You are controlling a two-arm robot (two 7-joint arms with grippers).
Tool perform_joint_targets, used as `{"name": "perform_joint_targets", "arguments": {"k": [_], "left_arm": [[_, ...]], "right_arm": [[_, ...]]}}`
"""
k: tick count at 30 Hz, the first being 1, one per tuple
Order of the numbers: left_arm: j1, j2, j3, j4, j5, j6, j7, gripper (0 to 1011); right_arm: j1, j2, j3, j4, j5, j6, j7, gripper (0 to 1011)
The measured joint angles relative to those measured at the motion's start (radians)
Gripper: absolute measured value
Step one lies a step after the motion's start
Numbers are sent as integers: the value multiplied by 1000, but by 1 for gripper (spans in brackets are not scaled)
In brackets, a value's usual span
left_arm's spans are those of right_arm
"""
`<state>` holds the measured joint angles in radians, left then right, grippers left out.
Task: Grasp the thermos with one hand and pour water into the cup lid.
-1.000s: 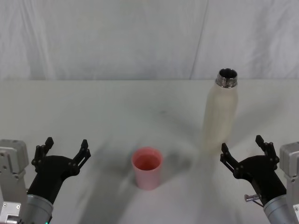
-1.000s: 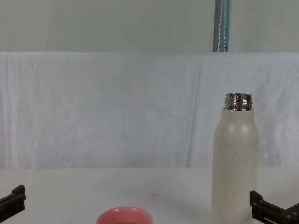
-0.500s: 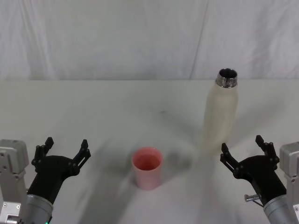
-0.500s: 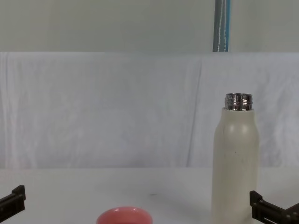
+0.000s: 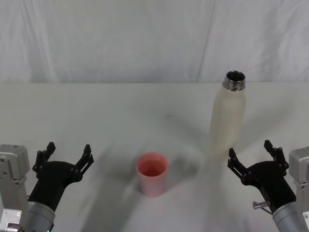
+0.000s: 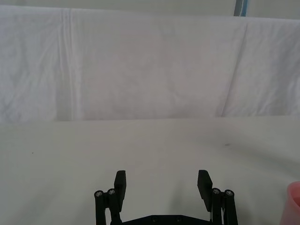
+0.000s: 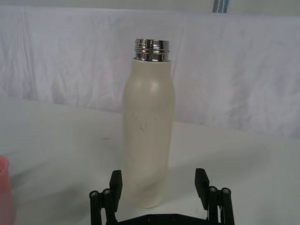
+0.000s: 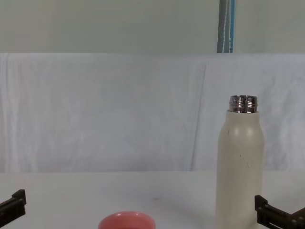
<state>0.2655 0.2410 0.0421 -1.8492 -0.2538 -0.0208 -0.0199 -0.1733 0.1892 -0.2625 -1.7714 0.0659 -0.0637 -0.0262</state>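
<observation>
Thermos (image 5: 227,116) upright, uncapped; cup lid (image 5: 152,174) apart; right gripper (image 7: 159,183) spread, left gripper (image 6: 162,183) spread.

Matt cream thermos (image 5: 226,120), shiny steel neck; smooth pink cup lid (image 5: 152,173).

Thermos (image 5: 226,119): tall cream-white matte cylinder, rounded shoulders, shiny threaded steel neck, uncapped, mouth showing dark. Standing upright on bench (image 5: 96,111), right side, farther back than cup. Cup lid (image 5: 152,173): small pink round cup, smooth rim, sitting upright, mouth up, near centre, well apart from thermos.
</observation>
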Motion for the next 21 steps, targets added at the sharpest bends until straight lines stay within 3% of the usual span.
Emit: {"name": "perform_joint_targets", "arguments": {"k": [21], "left_arm": [[0,0,0,0,0,0,0,1001]], "right_arm": [[0,0,0,0,0,0,0,1000]]}}
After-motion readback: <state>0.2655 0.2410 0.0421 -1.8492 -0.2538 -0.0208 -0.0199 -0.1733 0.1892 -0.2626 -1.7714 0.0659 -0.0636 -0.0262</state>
